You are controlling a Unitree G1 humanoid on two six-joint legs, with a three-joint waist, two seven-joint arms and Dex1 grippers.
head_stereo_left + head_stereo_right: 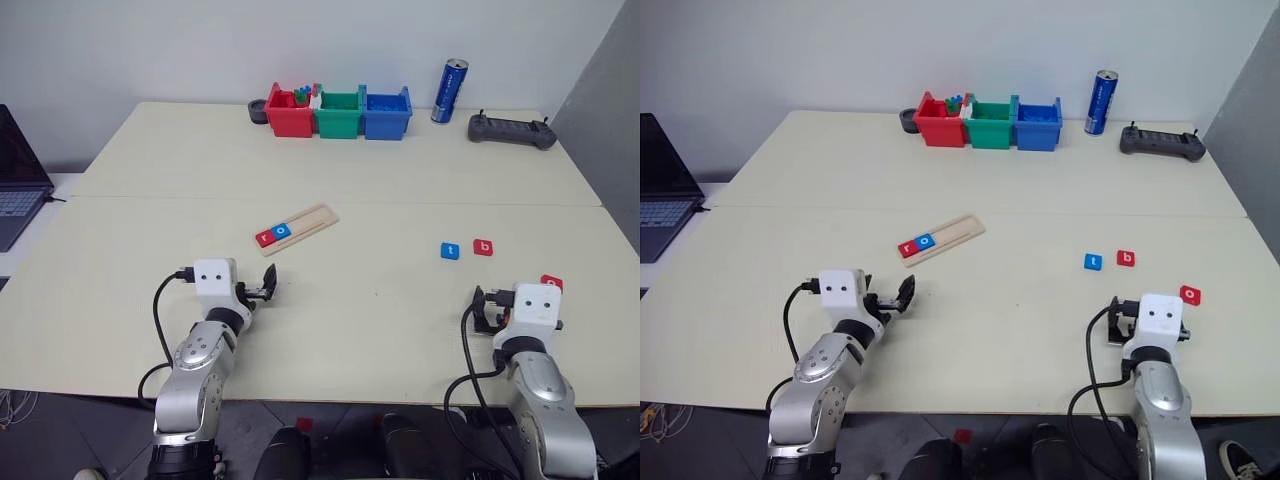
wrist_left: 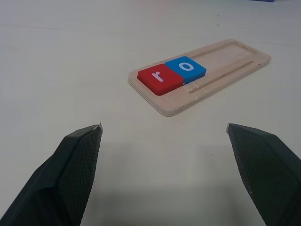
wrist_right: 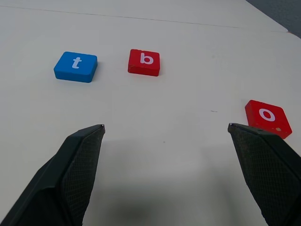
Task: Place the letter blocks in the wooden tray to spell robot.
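The wooden tray (image 1: 298, 229) lies at an angle in the middle of the table. At its near left end it holds a red r block (image 2: 159, 78) and a blue o block (image 2: 186, 69), side by side. My left gripper (image 1: 265, 290) hovers open a short way in front of the tray, with nothing between its fingers. On the right, a blue t block (image 3: 75, 66) and a red b block (image 3: 145, 62) lie loose on the table. A red o block (image 3: 266, 117) sits nearer and further right. My right gripper (image 3: 166, 125) is open and empty, short of all three.
Red (image 1: 290, 112), green (image 1: 338, 113) and blue (image 1: 386, 112) bins stand in a row at the far edge. A blue can (image 1: 449, 90) and a black controller (image 1: 511, 130) are to their right. A laptop (image 1: 15, 175) sits beyond the left edge.
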